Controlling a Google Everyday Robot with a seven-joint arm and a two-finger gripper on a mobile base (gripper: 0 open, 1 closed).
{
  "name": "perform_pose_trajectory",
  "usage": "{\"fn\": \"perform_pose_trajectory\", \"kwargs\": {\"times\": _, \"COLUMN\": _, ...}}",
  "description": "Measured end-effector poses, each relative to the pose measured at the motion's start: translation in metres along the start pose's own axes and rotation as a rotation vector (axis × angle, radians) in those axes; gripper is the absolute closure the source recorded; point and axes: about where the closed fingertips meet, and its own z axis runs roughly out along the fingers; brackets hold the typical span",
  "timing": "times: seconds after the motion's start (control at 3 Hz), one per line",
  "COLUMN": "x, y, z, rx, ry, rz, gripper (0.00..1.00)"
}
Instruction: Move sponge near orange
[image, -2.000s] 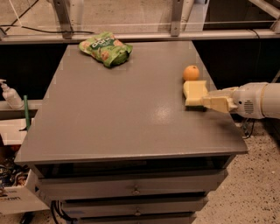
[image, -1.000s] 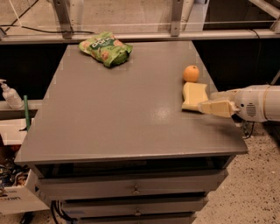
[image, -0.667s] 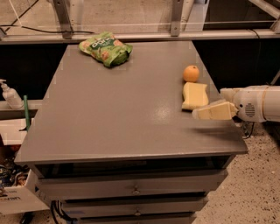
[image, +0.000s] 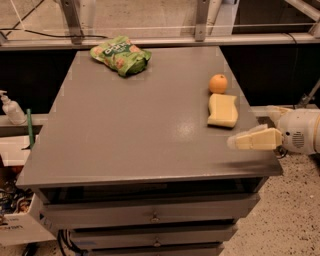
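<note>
The grey bench (image: 135, 125) fills most of the view, its flat top faintly glossy, with drawers (image: 150, 216) stacked under it and a speckled floor (image: 300, 215) to the right of it. A metal frame and a dark gap run behind its far edge.

The white arm (image: 302, 131) comes in from the right and is cut off by the picture's edge. Its gripper (image: 240, 141) hovers at the bench's right front corner, nearer the viewer than the orange and well clear of it. The pale yellow fingers (image: 257, 140) are wide apart and hold nothing.

A green crinkly bag (image: 121, 55) lies far to the left of the orange, by the far edge.

The sponge (image: 223, 111), a pale yellow flat block with wavy sides, lies flat just in front of the orange, almost touching it.

The orange (image: 218, 83) is small, round and smooth, near the right edge.
</note>
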Motion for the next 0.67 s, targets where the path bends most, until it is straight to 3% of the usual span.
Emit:
{"fn": "perform_pose_trajectory", "kwargs": {"times": 0.33, "x": 0.004, "y": 0.009, "z": -0.042, "rx": 0.007, "ry": -0.071, "rz": -0.02, "gripper": 0.0}}
{"fn": "perform_pose_trajectory", "kwargs": {"times": 0.67, "x": 0.006, "y": 0.007, "z": -0.052, "rx": 0.022, "ry": -0.078, "rz": -0.025, "gripper": 0.0}}
